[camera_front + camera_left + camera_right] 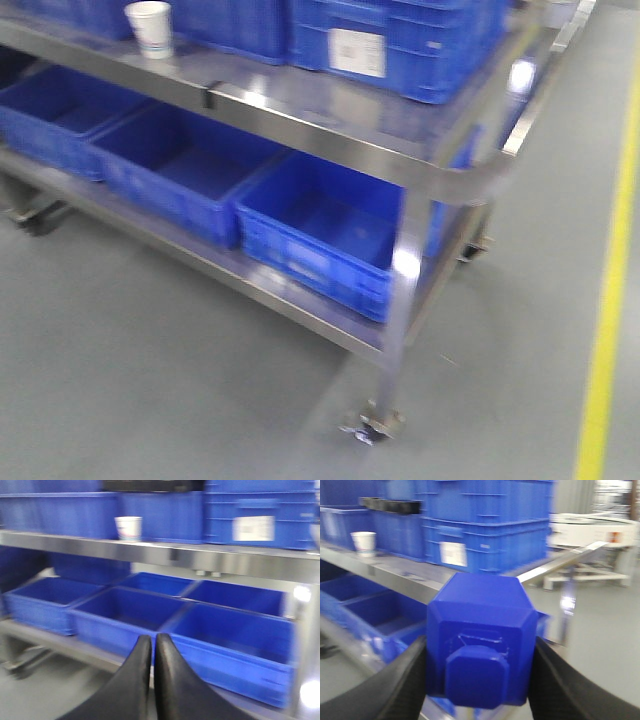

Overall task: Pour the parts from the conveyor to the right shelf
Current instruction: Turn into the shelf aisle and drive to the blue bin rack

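A bright blue block [482,640] with bevelled edges and a square knob facing the camera fills the right wrist view; my right gripper [479,675] is shut on it, one black finger on each side. My left gripper [153,642] is shut with nothing between its fingers, held in front of the shelf. The stainless steel shelf [330,135] carries deep-blue bins [330,230] on its lower level and more bins [400,45] on top. The shelf [210,560] and bins [235,635] also show in the left wrist view. The conveyor is out of view.
A white paper cup [150,28] stands on the shelf's upper level. The shelf's corner leg ends in a caster [372,425] on the grey floor. A yellow floor line [608,330] runs along the right. White equipment [590,527] stands beyond the shelf's end.
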Robot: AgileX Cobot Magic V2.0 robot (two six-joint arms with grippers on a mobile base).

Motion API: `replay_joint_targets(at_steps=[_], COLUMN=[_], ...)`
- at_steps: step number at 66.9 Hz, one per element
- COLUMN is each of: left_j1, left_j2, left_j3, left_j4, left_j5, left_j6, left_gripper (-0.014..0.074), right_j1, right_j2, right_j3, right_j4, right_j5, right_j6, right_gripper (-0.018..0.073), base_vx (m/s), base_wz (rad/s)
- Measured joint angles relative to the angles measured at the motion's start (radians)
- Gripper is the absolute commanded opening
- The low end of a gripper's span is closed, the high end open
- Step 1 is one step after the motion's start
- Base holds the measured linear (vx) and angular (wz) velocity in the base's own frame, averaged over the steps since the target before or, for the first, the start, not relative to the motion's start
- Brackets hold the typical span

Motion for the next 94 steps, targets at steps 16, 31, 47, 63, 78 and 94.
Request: replay_joint_targets(at_steps=[16,31,47,63,78,94], left_j1=[0.000,0.000,0.000,0.000,0.000,0.000], left_j2=[0.000,0.000,0.000,0.000,0.000,0.000], left_j3=[0.000,0.000,0.000,0.000,0.000,0.000], left_j4=[0.000,0.000,0.000,0.000,0.000,0.000], left_j5=[0.000,0.000,0.000,0.000,0.000,0.000], left_j6=[0.000,0.000,0.000,0.000,0.000,0.000], left_gripper=[-0.0006,-0.0006,-0.0006,-0.0006,-0.0006,-0.0006], right_j1=[0.000,0.000,0.000,0.000,0.000,0.000], right_j2=[0.000,0.000,0.000,0.000,0.000,0.000], right_j3=[0.000,0.000,0.000,0.000,0.000,0.000], right_j4=[0.000,0.000,0.000,0.000,0.000,0.000], right_j5=[0.000,0.000,0.000,0.000,0.000,0.000], right_j6=[0.000,0.000,0.000,0.000,0.000,0.000], right_gripper=[-0.0005,-0.0005,-0.0005,-0.0005,-0.0005,-0.0005], base_vx=[0.26,0.21,0.15,0.09,0.07,0.10], base_wz=[0.85,0.86,0.81,0.73,0.51,0.32])
